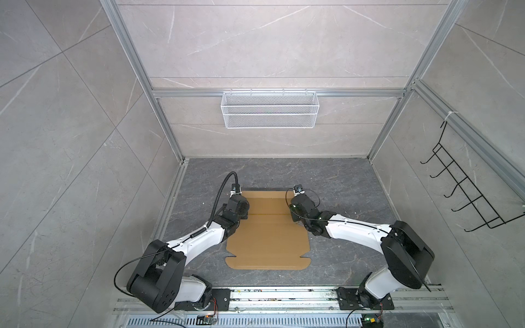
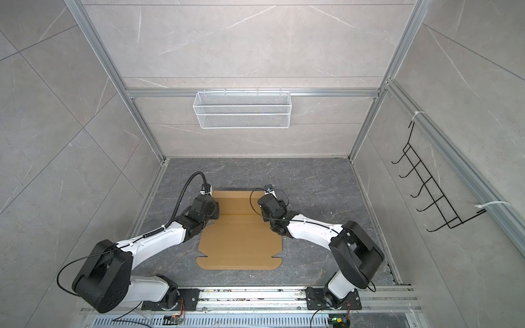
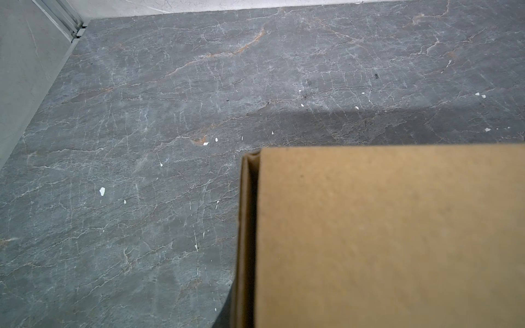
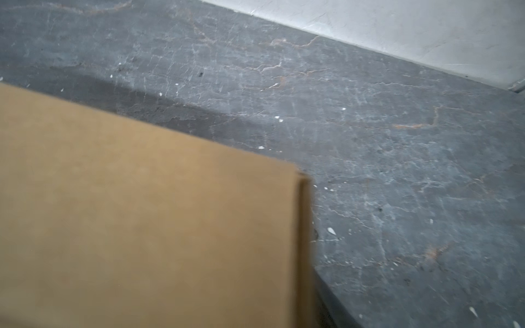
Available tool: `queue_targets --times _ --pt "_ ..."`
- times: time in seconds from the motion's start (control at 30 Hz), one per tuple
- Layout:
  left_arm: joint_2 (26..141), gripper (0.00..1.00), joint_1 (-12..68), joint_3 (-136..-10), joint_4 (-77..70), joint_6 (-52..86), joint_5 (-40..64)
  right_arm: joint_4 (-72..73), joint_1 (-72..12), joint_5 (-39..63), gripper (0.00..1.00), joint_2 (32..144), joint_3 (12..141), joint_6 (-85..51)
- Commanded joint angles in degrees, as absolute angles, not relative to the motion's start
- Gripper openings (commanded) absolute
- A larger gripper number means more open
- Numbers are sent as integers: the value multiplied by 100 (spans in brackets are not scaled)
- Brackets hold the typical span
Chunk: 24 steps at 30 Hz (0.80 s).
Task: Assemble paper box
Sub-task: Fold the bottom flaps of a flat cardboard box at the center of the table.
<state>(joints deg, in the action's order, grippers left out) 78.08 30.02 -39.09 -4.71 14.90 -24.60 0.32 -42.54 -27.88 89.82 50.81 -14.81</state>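
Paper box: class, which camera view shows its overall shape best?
The top views: in both top views the paper box shows nearly whole, arms covering its far corners. Each wrist view shows only one corner close up.

Dark veined worktop (image 1: 326,181), grey tile walls (image 1: 56,142), white mesh basket (image 1: 270,109) on the back rail (image 1: 184,93), black hook rack (image 1: 466,181) on a side wall.

Between your left gripper (image 1: 240,208) and right gripper (image 1: 301,210), both black, the paper box (image 1: 267,241) is plain, unprinted brown. Under them the tabletop (image 1: 341,184) is dark grey stone, veined in pale and rust tones and flecked with white. Beyond them the wire mesh basket (image 1: 270,113) is white against pale grey marbled walls (image 1: 255,42). Out past the right gripper, the hook rack (image 1: 480,196) is black.
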Motion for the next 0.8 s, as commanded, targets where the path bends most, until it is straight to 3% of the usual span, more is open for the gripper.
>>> queue_targets --times 0.0,0.23,0.43,0.5,0.6,0.7,0.77 --pt "7813 0 3023 -4104 -540 1363 -2399 116 -4159 -2742 59 8653 4921 -1564" --pt "7844 0 3021 -4113 -565 1385 -2375 -17 -4145 -3022 51 8675 5094 -1671" --pt "7809 0 3019 -4114 -523 1363 -2399 -284 -4174 -3549 22 8965 5323 -1827" --pt "7788 0 3019 -4113 -507 1359 -2411 -201 -4181 -3527 16 8969 5254 -1837" --pt "7776 0 3020 -4104 -492 1353 -2423 -168 -4202 -3330 23 8991 5205 -1863" --pt "7795 0 3020 -4113 -492 1362 -2409 68 -4219 -2895 42 8861 4931 -2014" --pt "7796 0 3016 -4126 -480 1387 -2408 252 -4220 -2648 49 8735 4658 -2171"
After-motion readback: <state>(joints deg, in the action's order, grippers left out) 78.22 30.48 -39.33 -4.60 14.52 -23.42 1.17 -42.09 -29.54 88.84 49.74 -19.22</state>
